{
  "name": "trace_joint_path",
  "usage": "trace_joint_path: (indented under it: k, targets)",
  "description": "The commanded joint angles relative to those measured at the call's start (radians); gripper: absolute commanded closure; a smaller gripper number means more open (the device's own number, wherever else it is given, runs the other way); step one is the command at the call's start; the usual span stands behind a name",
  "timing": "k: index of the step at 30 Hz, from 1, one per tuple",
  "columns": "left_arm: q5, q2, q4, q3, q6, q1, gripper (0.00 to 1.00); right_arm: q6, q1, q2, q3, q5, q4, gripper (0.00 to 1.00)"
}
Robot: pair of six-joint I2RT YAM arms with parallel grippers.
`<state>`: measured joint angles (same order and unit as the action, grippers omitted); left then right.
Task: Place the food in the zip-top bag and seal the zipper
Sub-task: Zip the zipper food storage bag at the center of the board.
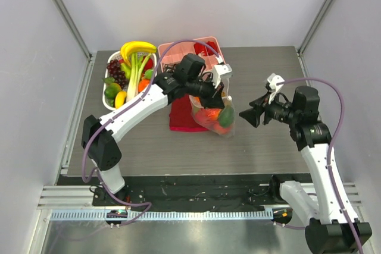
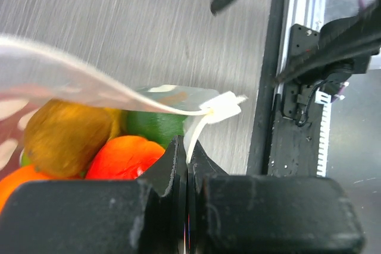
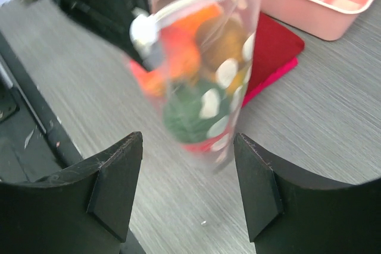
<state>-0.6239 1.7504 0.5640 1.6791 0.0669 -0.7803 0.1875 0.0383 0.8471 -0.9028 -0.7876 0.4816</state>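
The zip-top bag [image 1: 215,120], clear with white dots, hangs upright with its bottom near the table, beside the red cloth. It holds the food: a green fruit [image 2: 156,124], a red one [image 2: 122,157], a brownish-yellow one [image 2: 62,135] and an orange one [image 2: 15,184]. My left gripper [image 1: 218,94] is shut on the bag's top edge by the zipper's white end tab [image 2: 223,106]; in the left wrist view its jaws [image 2: 187,150] are pressed together on the plastic. My right gripper [image 1: 247,115] is open and empty, just right of the bag [image 3: 202,75], its fingers [image 3: 119,185] apart.
A white basket [image 1: 108,103] with a banana, grapes and other toy fruit stands at the back left. A pink divided tray [image 1: 178,52] sits behind the bag. A dark red folded cloth [image 1: 180,117] lies under the left arm. The table's front edge and a metal rail run near the arm bases.
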Motion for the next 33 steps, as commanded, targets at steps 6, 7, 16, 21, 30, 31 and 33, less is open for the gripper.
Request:
trace_joint_path:
  k: [6, 7, 16, 21, 30, 31, 33]
  targets:
    - [-0.091, -0.020, -0.058, 0.039, 0.046, -0.042, 1.00, 0.024, 0.005, -0.094, 0.117, -0.116, -0.187, 0.34]
    - [-0.088, -0.020, -0.058, 0.037, 0.054, -0.051, 1.00, 0.017, 0.006, -0.092, 0.126, -0.122, -0.211, 0.35]
    - [-0.122, -0.006, -0.061, 0.036, 0.085, -0.054, 1.00, 0.078, 0.097, -0.123, 0.176, -0.087, -0.342, 0.50]
    - [-0.131, -0.003, -0.056, 0.033, 0.097, -0.056, 1.00, 0.102, 0.129, -0.120, 0.179, -0.085, -0.345, 0.62]
    - [-0.157, -0.011, -0.030, 0.011, 0.149, -0.057, 1.00, 0.132, 0.160, -0.068, 0.166, -0.048, -0.374, 0.70]
    - [-0.158, -0.011, -0.030, 0.011, 0.152, -0.056, 1.00, 0.132, 0.166, -0.063, 0.166, -0.048, -0.374, 0.70]
    - [-0.161, -0.012, -0.018, 0.010, 0.165, -0.056, 1.00, 0.132, 0.172, -0.059, 0.165, -0.036, -0.382, 0.71]
